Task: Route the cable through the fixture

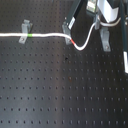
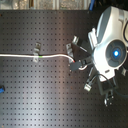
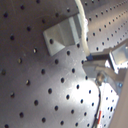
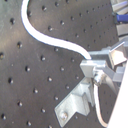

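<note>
In the first exterior view the white cable point(image 1: 47, 35) runs in from the left. It passes the left metal fixture point(image 1: 23, 38) with its green band point(image 1: 31, 36) just beyond, then reaches the middle fixture point(image 1: 67, 36). Its red band point(image 1: 74, 43) lies right after that fixture, and from there the cord curves up to my gripper point(image 1: 95, 22), which is shut on it. A third fixture point(image 1: 103, 41) stands to the right, below the gripper. In the second wrist view the cable point(image 4: 50, 42) bends into the fingers point(image 4: 93, 66), next to a fixture point(image 4: 75, 102).
The black perforated board point(image 1: 60, 90) fills the scene. In the second exterior view the white arm body point(image 2: 111, 50) covers the gripper and stands over the fixtures point(image 2: 90, 82) on the second exterior view's right. A small blue item point(image 2: 2, 90) lies at its left edge.
</note>
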You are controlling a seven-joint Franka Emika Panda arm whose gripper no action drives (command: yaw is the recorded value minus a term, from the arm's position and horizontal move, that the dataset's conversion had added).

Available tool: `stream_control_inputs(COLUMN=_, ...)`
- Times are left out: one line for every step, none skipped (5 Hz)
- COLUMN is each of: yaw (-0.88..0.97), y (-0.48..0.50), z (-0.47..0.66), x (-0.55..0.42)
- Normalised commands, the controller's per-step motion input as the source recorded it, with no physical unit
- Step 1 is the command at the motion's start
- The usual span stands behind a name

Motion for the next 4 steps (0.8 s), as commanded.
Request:
stream_control_inputs(yaw=0.07, y=0.374, z=0.31, x=-0.131)
stream_control_inputs(yaw=0.15, y=0.426, z=0.42, x=-0.163)
stream_control_inputs(yaw=0.11, y=0.354, z=0.39, x=-0.121)
stream_control_inputs(yaw=0.00, y=0.038, z=0.45, x=-0.015)
